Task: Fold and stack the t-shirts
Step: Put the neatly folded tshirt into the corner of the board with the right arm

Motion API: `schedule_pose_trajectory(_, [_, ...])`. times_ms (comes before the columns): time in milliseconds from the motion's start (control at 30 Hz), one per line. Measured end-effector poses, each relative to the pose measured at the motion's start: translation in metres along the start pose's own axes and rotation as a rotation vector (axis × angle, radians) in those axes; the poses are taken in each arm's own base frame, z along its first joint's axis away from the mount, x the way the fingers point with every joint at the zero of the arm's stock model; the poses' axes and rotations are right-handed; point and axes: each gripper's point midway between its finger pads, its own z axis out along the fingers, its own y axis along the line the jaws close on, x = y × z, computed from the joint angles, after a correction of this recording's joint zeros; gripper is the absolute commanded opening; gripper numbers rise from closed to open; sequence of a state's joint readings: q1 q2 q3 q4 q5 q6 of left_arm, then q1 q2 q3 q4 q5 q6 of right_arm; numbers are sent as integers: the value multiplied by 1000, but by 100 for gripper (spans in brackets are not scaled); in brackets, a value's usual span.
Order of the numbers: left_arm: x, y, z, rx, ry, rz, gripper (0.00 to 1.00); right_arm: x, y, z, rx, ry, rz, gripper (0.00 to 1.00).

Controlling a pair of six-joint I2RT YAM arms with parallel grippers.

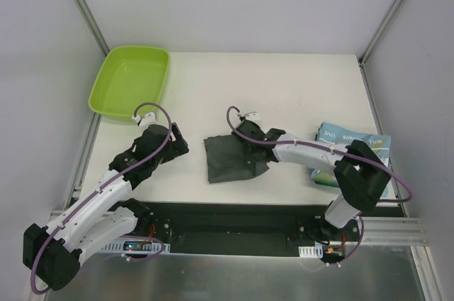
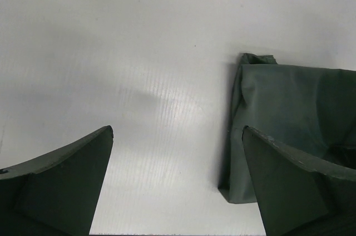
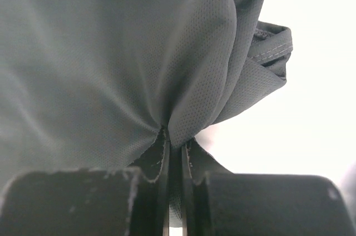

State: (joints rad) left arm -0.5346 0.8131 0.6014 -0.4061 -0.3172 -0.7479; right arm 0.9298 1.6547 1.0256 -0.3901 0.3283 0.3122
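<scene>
grey tee (image 1: 227, 161), pinched at its 3 o'clock edge by the right gripper (image 3: 175, 150), may unfold if dragged; left gripper (image 2: 177, 131) gapes empty.

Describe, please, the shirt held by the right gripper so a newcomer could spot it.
On the white table, look centre-front. The dark grey t-shirt sits there, pinched by the right gripper; unlike the light blue t-shirt at right, it is unprinted.

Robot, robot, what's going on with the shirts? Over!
Right gripper shut on grey shirt. Left gripper open, empty, beside it. Blue shirt lies at right. Nothing in the way.
</scene>
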Motion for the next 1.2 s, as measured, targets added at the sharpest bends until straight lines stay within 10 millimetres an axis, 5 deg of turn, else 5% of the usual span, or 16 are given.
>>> schedule_pose_trajectory(533, [-3, 7, 1, -27, -22, -3, 99, -29, -121, -101, 339, -170, -93, 0])
schedule_pose_trajectory(800, [-4, 9, 1, -37, -31, -3, 99, -29, -180, -127, 409, -139, -74, 0])
schedule_pose_trajectory(1200, [-4, 14, 1, -59, -33, 2, 99, -39, -197, -178, 319, -217, -28, 0])
